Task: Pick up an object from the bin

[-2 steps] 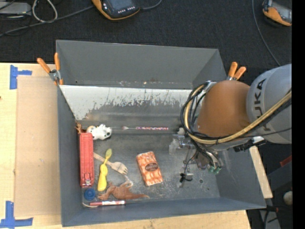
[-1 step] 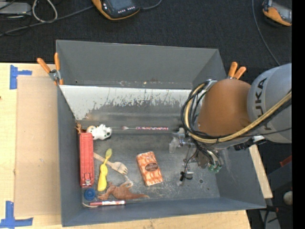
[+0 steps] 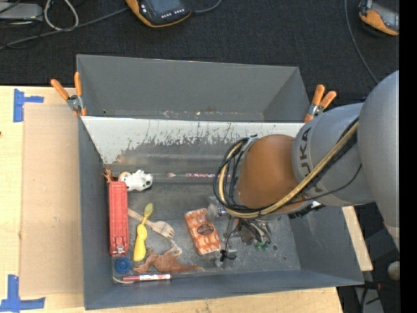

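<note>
Evidently the likeliest candidate is the orange-brown patterned block (image 3: 202, 232), which lies flat on the bin floor a little right of centre, askew to the walls. The end effector (image 3: 226, 253) is low, just beside the block's right edge. I cannot tell whether it touches the block or whether it is open or closed, and nothing is visibly in its grasp. Coming in at the edge makes sense to me, since a flat thing offers a side to pinch there. Small dark and green bits (image 3: 259, 240) lie close on the other side, below the orange wrist cover (image 3: 264, 171). Further left, a tan wooden piece (image 3: 156, 225), a yellow spoon-like stick (image 3: 141, 237) and a brown figure (image 3: 168, 262) lie close together. A long red bar (image 3: 118, 218) runs along the left wall, with a white toy animal (image 3: 137, 180) at its far end and a blue cap (image 3: 121, 265) at its near end. The grey bin (image 3: 195, 90) has sloped walls, which probably gather loose things on the floor.
</note>
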